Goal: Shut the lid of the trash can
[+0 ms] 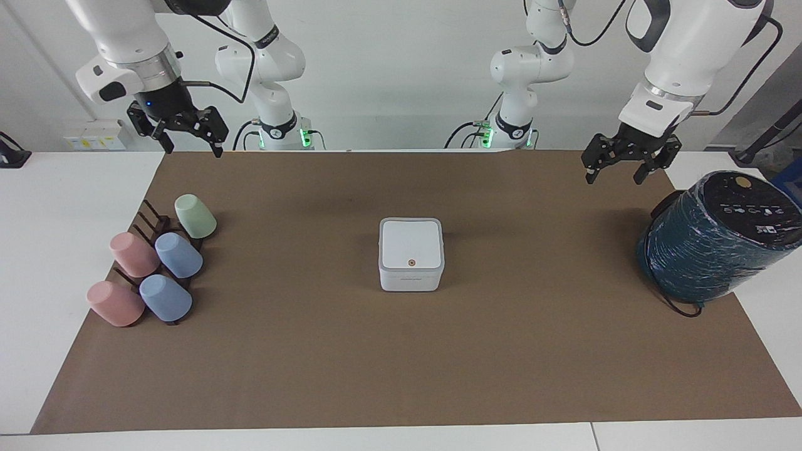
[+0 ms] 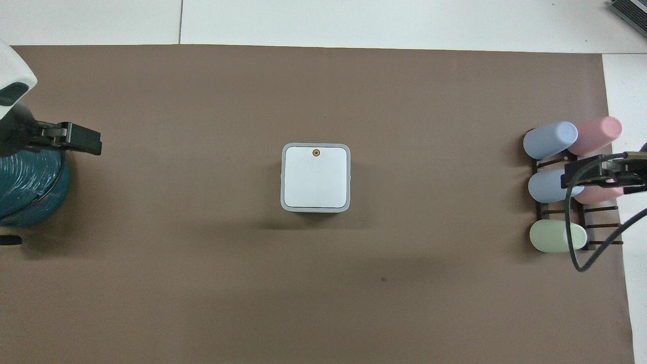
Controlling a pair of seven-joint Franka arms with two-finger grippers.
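The small white trash can (image 1: 410,280) stands on the middle of the brown mat. Its lid (image 1: 410,243) lies flat and shut on the grey rim, orange dot up; it shows the same way in the overhead view (image 2: 316,178). My left gripper (image 1: 614,177) hangs open and empty in the air over the mat's edge at the left arm's end, beside the teal cylinder, well away from the can; it also shows in the overhead view (image 2: 83,142). My right gripper (image 1: 193,150) waits open and empty over the cup rack's end of the mat, also visible in the overhead view (image 2: 591,172).
A large dark teal cylinder (image 1: 714,244) lies tilted at the left arm's end of the table. A dark rack with several pastel cups (image 1: 156,263) stands at the right arm's end. The brown mat (image 1: 401,363) covers most of the table.
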